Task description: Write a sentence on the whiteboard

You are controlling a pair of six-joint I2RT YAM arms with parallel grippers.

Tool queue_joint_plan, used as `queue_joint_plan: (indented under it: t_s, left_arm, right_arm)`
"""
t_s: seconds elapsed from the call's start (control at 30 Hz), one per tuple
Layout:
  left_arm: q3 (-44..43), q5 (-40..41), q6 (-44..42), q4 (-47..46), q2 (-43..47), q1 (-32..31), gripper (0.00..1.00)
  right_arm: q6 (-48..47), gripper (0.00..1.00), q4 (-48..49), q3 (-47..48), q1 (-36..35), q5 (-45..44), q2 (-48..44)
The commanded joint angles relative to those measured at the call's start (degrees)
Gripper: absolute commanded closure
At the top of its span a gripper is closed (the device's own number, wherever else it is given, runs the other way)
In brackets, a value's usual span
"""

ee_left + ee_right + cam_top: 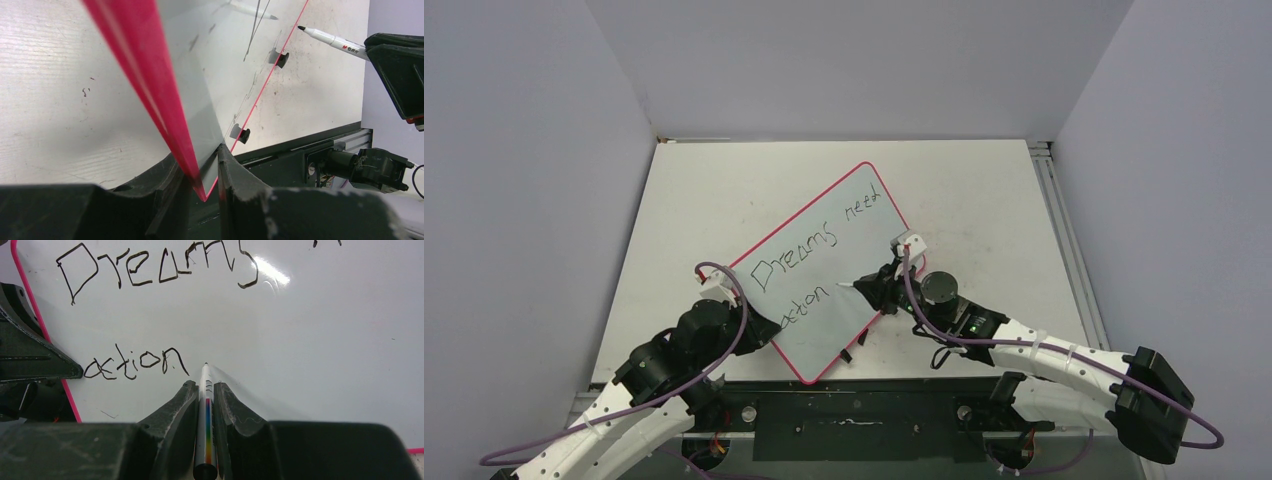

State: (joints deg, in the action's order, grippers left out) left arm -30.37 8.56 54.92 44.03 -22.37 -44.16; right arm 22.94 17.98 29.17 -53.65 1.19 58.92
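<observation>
The whiteboard (854,240) lies slanted on the table, white with a pink-red rim. The sentence (809,250) reads "Dreams need" in its upper row and "action" in its lower row. My left gripper (724,292) is shut on the board's near-left edge, and the pink rim (165,100) runs down between its jaws. My right gripper (876,290) is shut on a white marker (206,400). The marker's tip sits just right of "action" (135,365), close over the board (310,340). "Dreams" (155,270) stands above it. Whether the tip touches the board is unclear.
The board's two black feet (281,59) stick out under its edge. A black rail (854,410) carrying the arm bases runs along the near table edge. Grey walls close in both sides and the back. A metal strip (1059,230) lines the table's right edge.
</observation>
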Motion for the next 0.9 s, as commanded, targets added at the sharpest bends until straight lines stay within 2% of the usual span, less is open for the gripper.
queue_joint_plan:
  t_s: [0.0, 0.43, 0.87]
  left_arm:
    - [-1.27, 1.99, 0.02, 0.26, -0.73, 0.21, 0.88]
    - [-1.18, 1.81, 0.02, 0.18, -0.64, 0.22, 0.88]
    - [-1.18, 1.73, 0.02, 0.15, -0.38, 0.17, 0.88]
  right_arm:
    - [-0.60, 0.95, 5.61, 2.46, 0.12, -1.02, 0.54]
    - [-0.81, 0.95, 8.21, 2.08, 0.25, -2.94, 2.65]
    - [-0.58, 0.95, 6.31, 0.42, 0.21, -3.13, 3.00]
